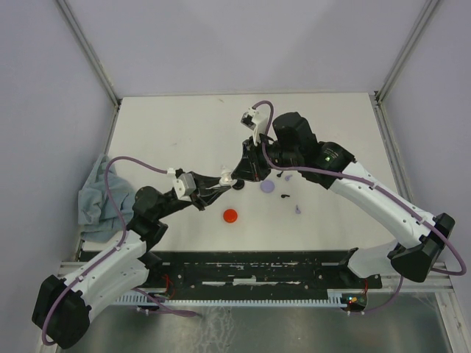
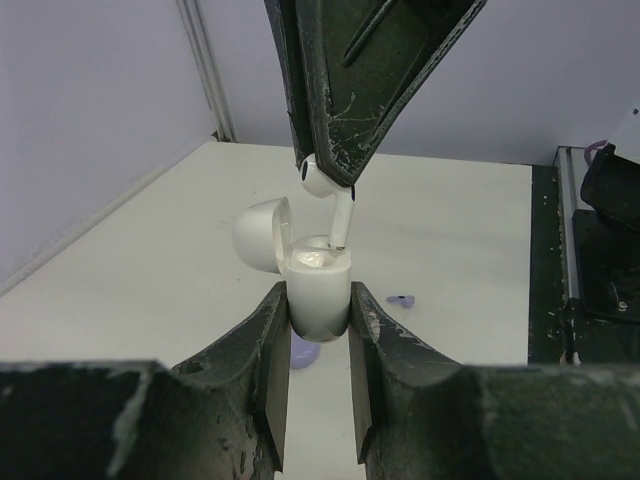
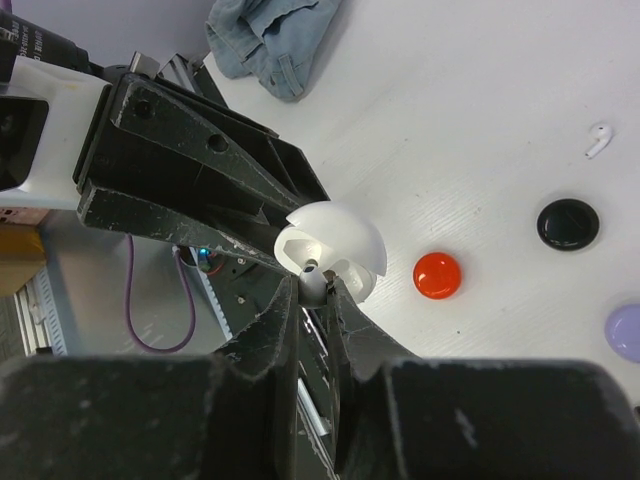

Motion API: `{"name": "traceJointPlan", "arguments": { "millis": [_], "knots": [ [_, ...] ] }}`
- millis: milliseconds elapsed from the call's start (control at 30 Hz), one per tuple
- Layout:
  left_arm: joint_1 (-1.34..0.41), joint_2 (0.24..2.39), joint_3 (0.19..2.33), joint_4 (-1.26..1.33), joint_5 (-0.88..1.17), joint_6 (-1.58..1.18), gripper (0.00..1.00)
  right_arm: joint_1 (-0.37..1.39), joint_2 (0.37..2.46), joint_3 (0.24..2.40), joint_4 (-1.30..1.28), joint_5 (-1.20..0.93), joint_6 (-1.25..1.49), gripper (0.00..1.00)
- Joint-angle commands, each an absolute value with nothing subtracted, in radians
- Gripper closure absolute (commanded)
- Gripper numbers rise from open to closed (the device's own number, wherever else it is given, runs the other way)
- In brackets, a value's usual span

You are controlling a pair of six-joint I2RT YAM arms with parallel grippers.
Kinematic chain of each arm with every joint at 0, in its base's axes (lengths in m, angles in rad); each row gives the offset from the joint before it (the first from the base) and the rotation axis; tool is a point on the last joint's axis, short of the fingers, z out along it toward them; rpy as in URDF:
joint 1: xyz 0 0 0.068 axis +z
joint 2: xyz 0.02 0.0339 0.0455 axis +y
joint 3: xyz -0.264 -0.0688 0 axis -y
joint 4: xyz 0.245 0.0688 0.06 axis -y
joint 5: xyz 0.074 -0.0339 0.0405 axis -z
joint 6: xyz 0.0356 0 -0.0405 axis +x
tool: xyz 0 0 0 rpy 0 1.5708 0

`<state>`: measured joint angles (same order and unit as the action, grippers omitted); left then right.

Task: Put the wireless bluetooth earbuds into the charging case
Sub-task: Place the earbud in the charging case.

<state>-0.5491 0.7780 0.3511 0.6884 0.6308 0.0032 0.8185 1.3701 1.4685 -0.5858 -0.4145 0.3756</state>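
One white earbud (image 2: 320, 180) (stem down) pinched in right gripper (image 3: 312, 292); left gripper (image 2: 318, 312) clamps case (image 2: 318, 280).

White earbud (image 3: 316, 285) largely hidden between fingers (image 3: 283, 322)

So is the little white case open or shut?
Open. The white case has its lid flipped back, and the right gripper holds a white earbud at its opening.
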Motion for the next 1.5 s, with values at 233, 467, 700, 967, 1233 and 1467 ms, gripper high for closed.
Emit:
{"name": "traceJointPlan", "arguments": {
  "millis": [233, 467, 700, 967, 1233, 1467],
  "knots": [
    [-0.547, 0.772, 0.408, 0.742, 0.651, -0.064, 0.97, 0.847, 1.375, 1.486, -0.589, -0.400, 0.320, 0.94],
    [-0.548, 0.776, 0.408, 0.742, 0.664, -0.070, 0.97, 0.865, 1.384, 1.499, -0.623, -0.400, 0.257, 0.91],
    [-0.548, 0.786, 0.409, 0.759, 0.714, -0.105, 0.97, 0.880, 1.365, 1.482, -0.607, -0.459, 0.160, 0.86],
    [-0.549, 0.793, 0.407, 0.787, 0.742, -0.143, 0.97, 0.887, 1.357, 1.463, -0.589, -0.507, 0.073, 0.76],
    [-0.548, 0.804, 0.399, 0.796, 0.735, -0.153, 0.97, 0.888, 1.361, 1.484, -0.595, -0.530, 0.026, 0.56],
    [-0.548, 0.818, 0.384, 0.817, 0.707, -0.170, 0.97, 0.888, 1.366, 1.510, -0.606, -0.544, -0.005, 0.52]
  ]
}}
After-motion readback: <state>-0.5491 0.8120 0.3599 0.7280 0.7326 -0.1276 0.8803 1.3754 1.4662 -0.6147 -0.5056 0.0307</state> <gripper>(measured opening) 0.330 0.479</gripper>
